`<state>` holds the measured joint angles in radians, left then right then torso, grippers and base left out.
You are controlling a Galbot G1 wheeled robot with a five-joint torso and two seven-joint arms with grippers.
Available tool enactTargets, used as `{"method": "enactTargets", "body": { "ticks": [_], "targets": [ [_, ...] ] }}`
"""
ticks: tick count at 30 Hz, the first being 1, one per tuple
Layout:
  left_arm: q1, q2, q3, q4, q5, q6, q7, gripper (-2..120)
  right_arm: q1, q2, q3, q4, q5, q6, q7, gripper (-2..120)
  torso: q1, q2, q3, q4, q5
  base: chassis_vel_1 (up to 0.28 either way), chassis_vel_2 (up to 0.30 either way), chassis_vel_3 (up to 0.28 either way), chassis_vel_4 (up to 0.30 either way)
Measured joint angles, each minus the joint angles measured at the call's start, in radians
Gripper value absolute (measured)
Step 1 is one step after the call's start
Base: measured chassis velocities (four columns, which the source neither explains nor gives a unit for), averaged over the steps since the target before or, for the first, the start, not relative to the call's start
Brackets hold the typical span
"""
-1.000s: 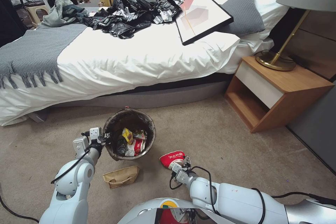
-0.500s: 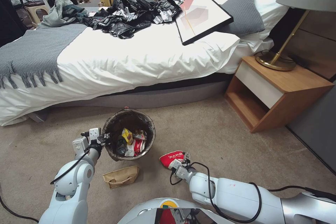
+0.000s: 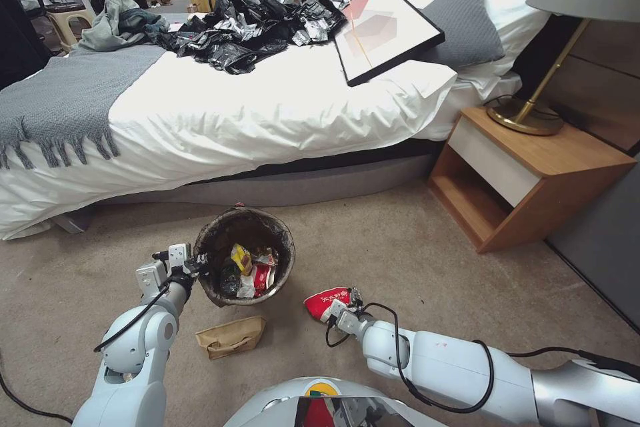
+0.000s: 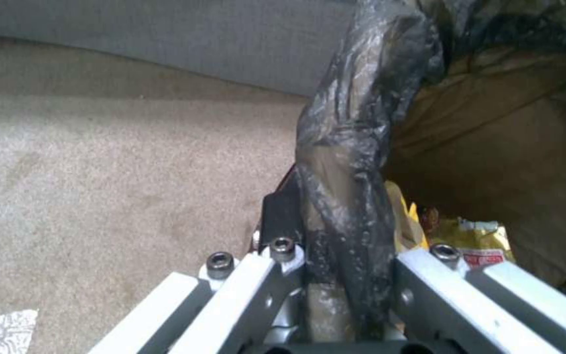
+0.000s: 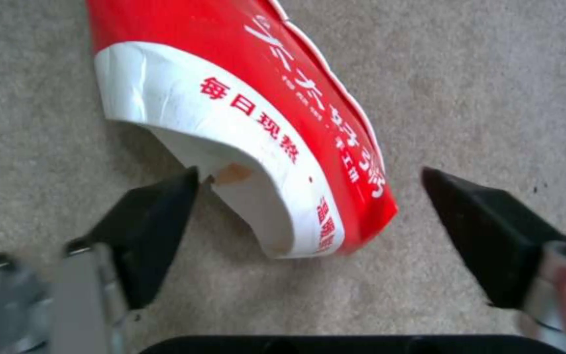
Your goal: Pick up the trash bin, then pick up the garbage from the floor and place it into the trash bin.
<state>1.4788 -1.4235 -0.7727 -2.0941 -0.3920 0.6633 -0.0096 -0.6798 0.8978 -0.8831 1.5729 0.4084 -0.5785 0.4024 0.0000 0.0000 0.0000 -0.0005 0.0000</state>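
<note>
Right gripper (image 5: 309, 231) poised at red-and-white packet (image 5: 243, 123), just right of the trash bin (image 3: 244, 255).
Fingers spread, straddling 1 open end; a shallow bite could slip off. Left gripper (image 4: 335, 275) clenches the bin's rim.

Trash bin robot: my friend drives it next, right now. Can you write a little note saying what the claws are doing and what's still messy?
Left claw: shut on the trash bin rim, pinching the bag-lined edge.
Right claw: open, low over the carpet, its fingers either side of the red-and-white snack packet. No grip yet.
Done: bin is held, with several wrappers already inside.
Left: close on the red packet and drop it in the bin. Then the brown paper bag, which lies on the floor in front of the bin.
</note>
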Motion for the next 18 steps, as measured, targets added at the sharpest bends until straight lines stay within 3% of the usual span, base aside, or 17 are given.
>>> {"method": "enactTargets", "body": {
  "ticks": [9, 16, 17, 18],
  "targets": [
    [-0.002, 0.000, 0.000, -0.001, 0.000, 0.002, 0.000, 0, -0.001, -0.001, 0.007, -0.003, -0.008, 0.009, -0.012, 45, 0.000, 0.000, 0.000, 0.0000, 0.0000, 0.000, 0.000, 0.000, 0.000],
    [-0.002, 0.000, -0.001, -0.001, 0.000, 0.002, 0.000, 0, 0.000, -0.002, 0.007, -0.002, -0.008, 0.009, -0.014, 38, 0.000, 0.000, 0.000, 0.0000, 0.0000, 0.000, 0.000, 0.000, 0.000],
    [-0.002, 0.000, -0.001, -0.001, 0.000, 0.003, 0.000, 0, 0.000, -0.002, 0.007, -0.002, -0.008, 0.009, -0.015, 26, 0.000, 0.000, 0.000, 0.0000, 0.0000, 0.000, 0.000, 0.000, 0.000],
    [-0.002, 0.000, -0.001, -0.001, 0.000, 0.003, 0.000, 0, 0.000, -0.002, 0.007, -0.002, -0.008, 0.009, -0.015, 26, 0.000, 0.000, 0.000, 0.0000, 0.0000, 0.000, 0.000, 0.000, 0.000]
  ]
}}
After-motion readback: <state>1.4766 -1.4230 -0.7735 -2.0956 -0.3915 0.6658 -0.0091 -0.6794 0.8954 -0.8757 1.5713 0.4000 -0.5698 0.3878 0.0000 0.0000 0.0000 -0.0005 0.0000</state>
